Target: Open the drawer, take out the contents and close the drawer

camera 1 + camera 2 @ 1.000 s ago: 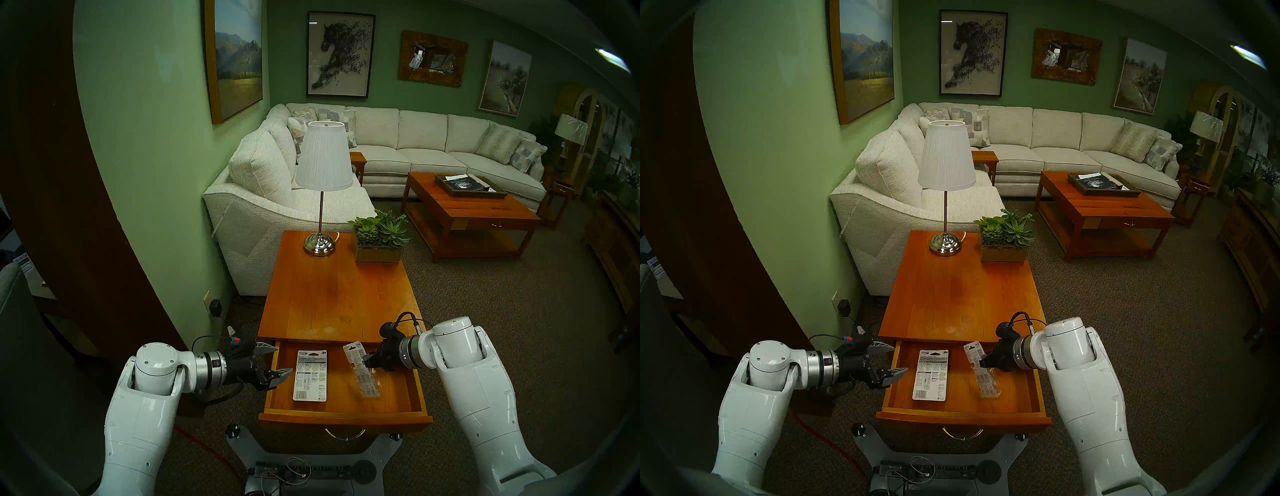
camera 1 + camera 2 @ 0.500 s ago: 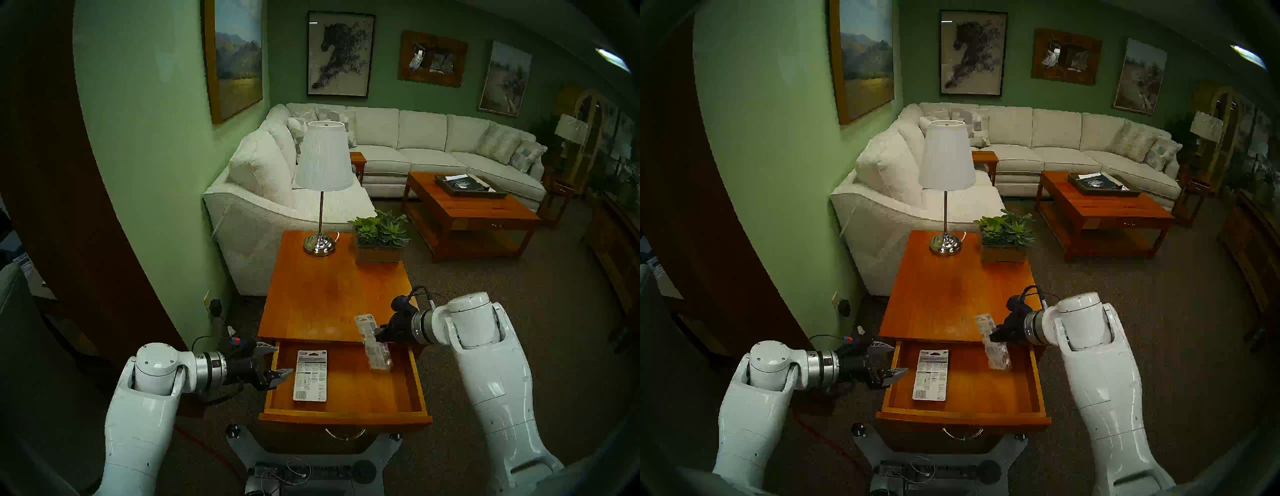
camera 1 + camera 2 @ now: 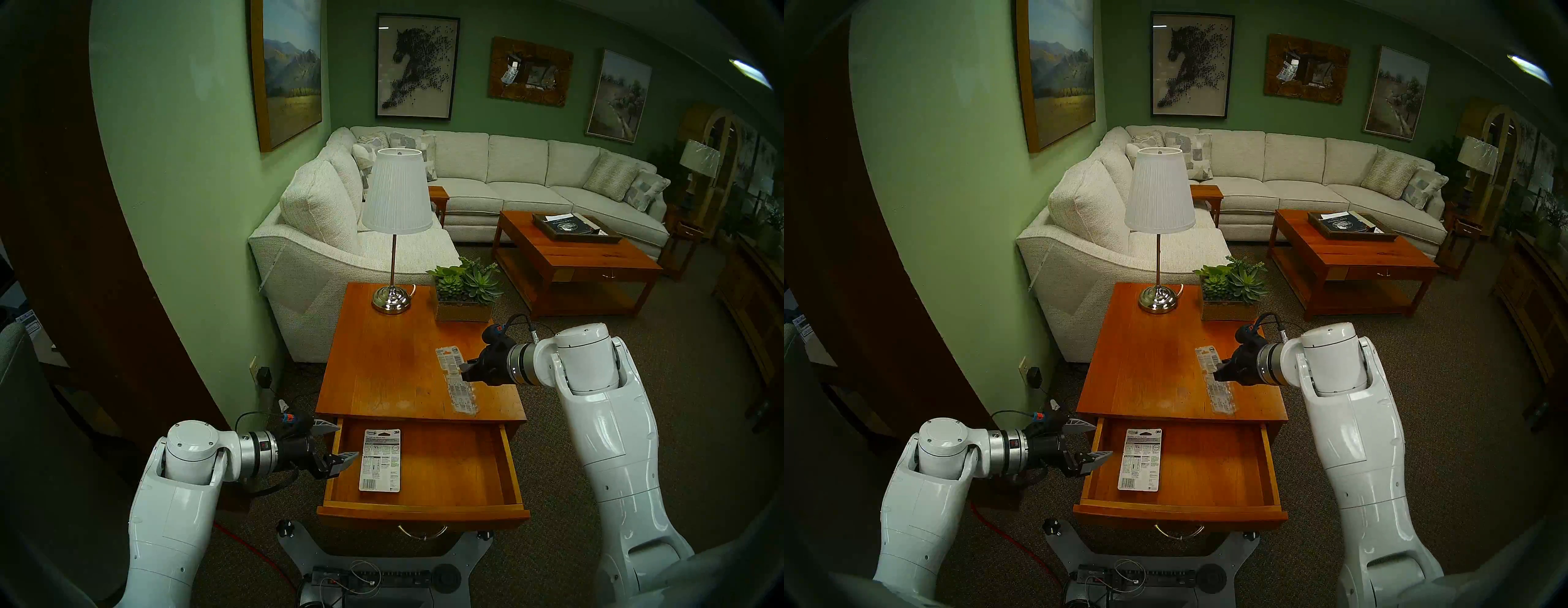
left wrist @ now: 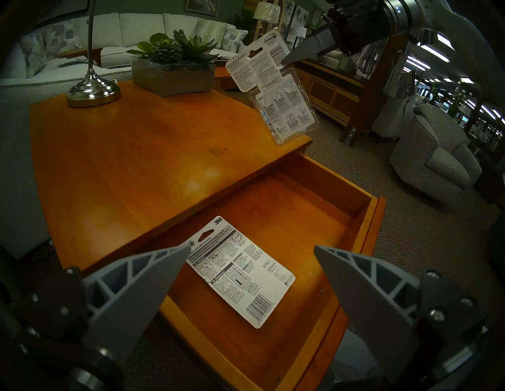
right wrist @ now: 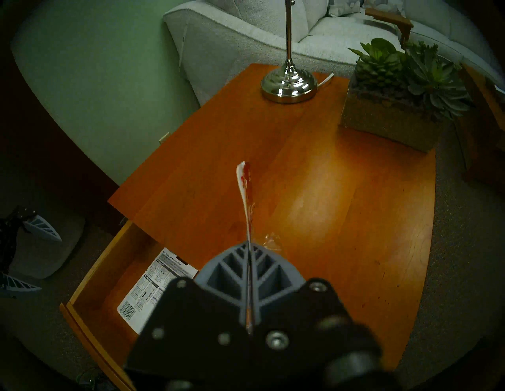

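Right tool [image 3: 463, 368] clamped on blister pack [image 3: 457, 382] above table top [image 3: 382, 365]

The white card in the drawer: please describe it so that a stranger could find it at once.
Find the orange-brown side table with the lamp; its drawer is pulled open. The white printed card lies flat on the drawer floor, toward the left. It has a barcode and a 3M mark, unlike the clear blister pack that the right gripper holds above the tabletop.

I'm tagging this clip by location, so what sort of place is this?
Probably a furniture showroom staged as a living room: a sectional sofa, a wrapped lamp shade, and rows of ceiling lights over more furniture.
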